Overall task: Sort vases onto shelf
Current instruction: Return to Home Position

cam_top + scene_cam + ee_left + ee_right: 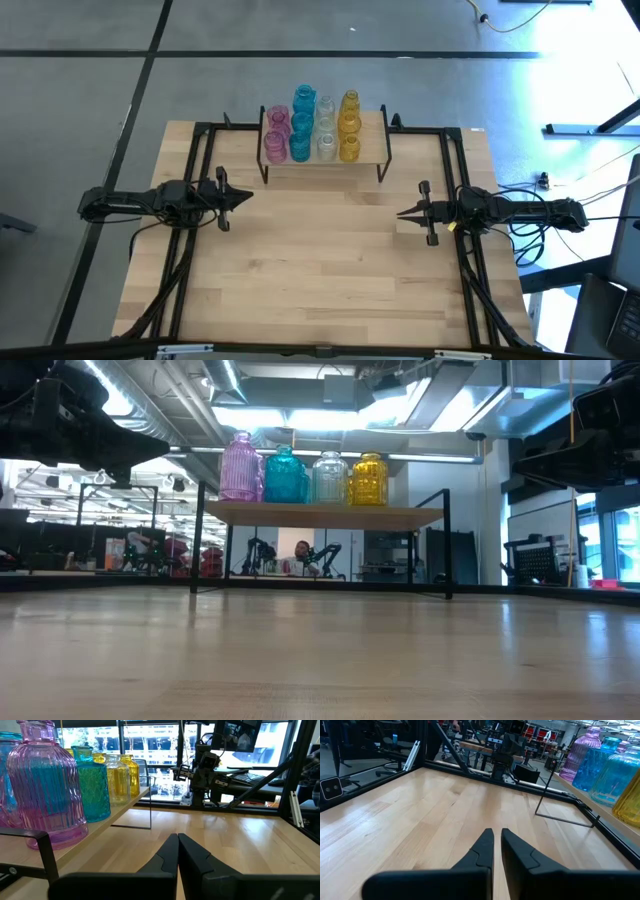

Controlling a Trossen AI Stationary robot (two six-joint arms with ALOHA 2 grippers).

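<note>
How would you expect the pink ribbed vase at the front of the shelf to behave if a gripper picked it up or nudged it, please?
The pink vase looks like thin translucent glass, so it is probably fragile and light for its size. Its ribbed, glossy wall may be slippery between the fingers. It stands upright on a wide base, so it seems fairly stable, yet the teal vase stands close beside it on the shelf, so a nudge might knock them together.

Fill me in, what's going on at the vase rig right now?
Nothing is being handled. The vases all stand on the shelf at the far side of the table, grouped by colour: pink, teal-blue, clear, amber-yellow. The left gripper and the right gripper hang over the table's left and right sides, facing each other, fingers shut and empty. No vase is on the tabletop, so the sort looks finished.
</note>
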